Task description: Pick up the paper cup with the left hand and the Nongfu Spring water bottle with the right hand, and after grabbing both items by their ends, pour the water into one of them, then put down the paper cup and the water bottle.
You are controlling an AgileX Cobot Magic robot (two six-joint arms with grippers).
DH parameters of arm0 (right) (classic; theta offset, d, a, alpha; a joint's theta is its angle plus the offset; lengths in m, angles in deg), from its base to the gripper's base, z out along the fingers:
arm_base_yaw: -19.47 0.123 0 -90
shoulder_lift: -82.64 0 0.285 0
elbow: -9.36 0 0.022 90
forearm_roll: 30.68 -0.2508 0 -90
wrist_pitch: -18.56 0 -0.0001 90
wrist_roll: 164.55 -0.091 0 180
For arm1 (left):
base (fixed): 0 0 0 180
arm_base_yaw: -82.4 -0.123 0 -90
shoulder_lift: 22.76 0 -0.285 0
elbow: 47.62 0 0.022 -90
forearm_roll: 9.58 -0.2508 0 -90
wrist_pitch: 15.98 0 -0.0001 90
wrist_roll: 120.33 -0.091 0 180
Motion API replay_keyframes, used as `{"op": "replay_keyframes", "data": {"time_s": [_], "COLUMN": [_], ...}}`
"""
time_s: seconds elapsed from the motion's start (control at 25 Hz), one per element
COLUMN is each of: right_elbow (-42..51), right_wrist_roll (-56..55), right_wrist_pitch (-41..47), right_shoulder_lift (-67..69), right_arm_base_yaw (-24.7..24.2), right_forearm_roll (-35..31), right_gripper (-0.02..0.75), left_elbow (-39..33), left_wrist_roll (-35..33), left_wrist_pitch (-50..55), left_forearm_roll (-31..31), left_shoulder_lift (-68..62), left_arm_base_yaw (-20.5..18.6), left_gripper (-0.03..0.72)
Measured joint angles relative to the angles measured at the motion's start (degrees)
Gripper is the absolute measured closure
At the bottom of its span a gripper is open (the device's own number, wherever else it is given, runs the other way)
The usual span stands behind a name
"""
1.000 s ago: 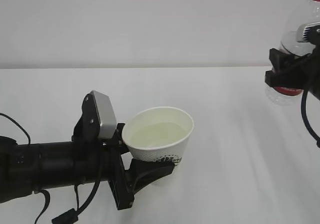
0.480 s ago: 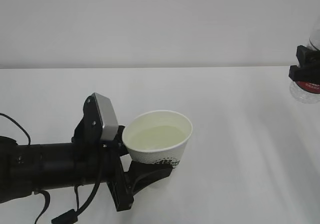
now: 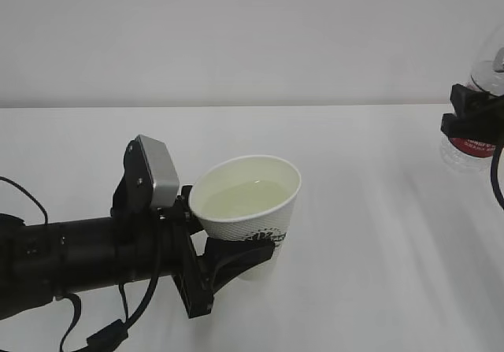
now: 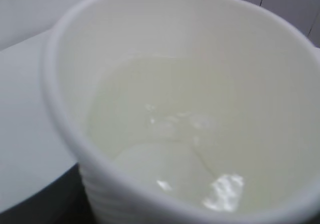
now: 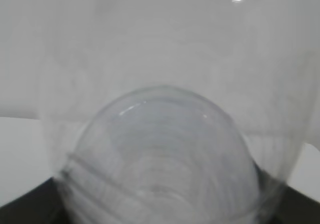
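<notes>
My left gripper [image 3: 224, 257] grasps the thin, crushable cup [image 3: 250, 206] low, water [image 3: 240, 200] sloshing, while my right gripper [image 3: 472, 120] clamps the bottle [image 3: 472, 143].

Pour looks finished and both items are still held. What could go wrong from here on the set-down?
1. The paper cup holds water and sits tilted in the left pincer, which grips low on its soft wall; a jolt or a squeeze could slop water onto the table.
2. The Nongfu Spring water bottle, held by the right pincer, is at the frame's right edge, so its landing may go unseen, and it could tip over.
</notes>
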Motion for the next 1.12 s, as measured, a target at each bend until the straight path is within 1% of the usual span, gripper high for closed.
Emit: {"op": "replay_keyframes", "data": {"time_s": [0.52, 1.12], "right_elbow": [-6.8, -14.0], "right_wrist_roll": [-2.3, -3.2], "right_wrist_pitch": [-0.2, -0.2], "right_shoulder_lift": [7.1, 16.3], "right_arm_base_yaw": [0.0, 0.0], "right_forearm_roll": [3.8, 4.5], "right_gripper": [0.265, 0.265], "left_elbow": [0.0, 0.0], "left_wrist_roll": [0.0, 0.0], "left_wrist_pitch": [-0.1, -0.1], "left_forearm_roll": [0.0, 0.5], "left_shoulder_lift": [0.0, 0.0], "left_arm_base_yaw": [0.0, 0.0], "left_gripper": [0.221, 0.221]}}
